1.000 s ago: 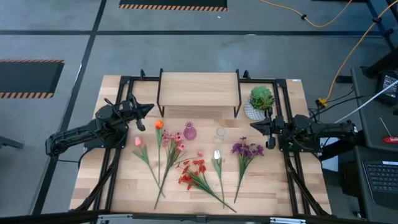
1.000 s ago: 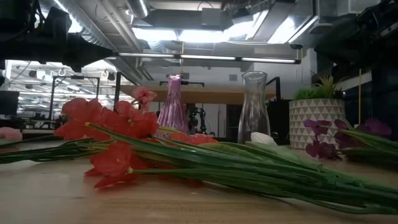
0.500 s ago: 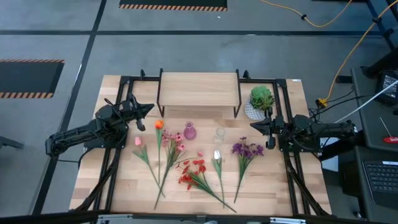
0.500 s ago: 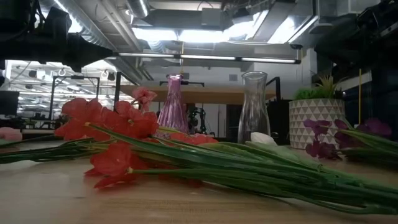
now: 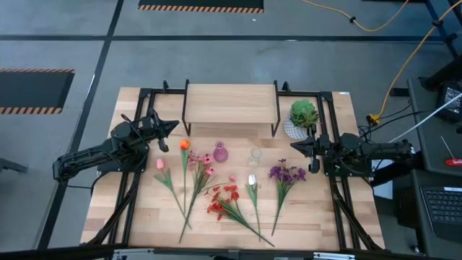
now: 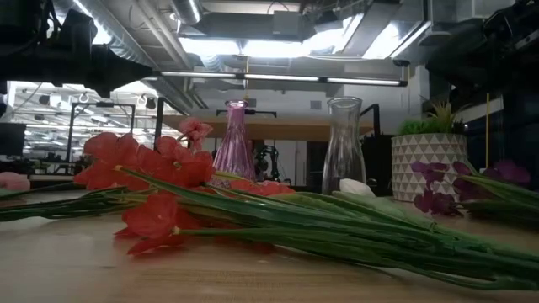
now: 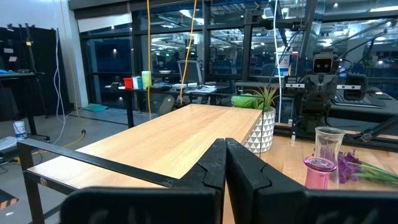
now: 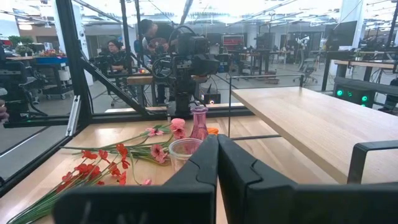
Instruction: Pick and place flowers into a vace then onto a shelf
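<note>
The flowers lie flat in a row on the table's near half: an orange tulip (image 5: 184,144), a pink tulip (image 5: 160,165), pink blossoms (image 5: 203,160), a red cluster (image 5: 225,196), a white bud (image 5: 252,180) and a purple sprig (image 5: 286,173). A pink vase (image 5: 220,152) and a clear vase (image 5: 255,154) stand upright in front of the shelf (image 5: 231,103). My left gripper (image 5: 174,126) is shut at the table's left side. My right gripper (image 5: 293,144) is shut at the right side. Both hang above the table, touching nothing.
A spiky green plant in a white patterned pot (image 5: 302,119) stands at the far right beside the shelf. Black metal frame rails (image 5: 137,180) run along both table sides. People sit at desks in the room beyond the table.
</note>
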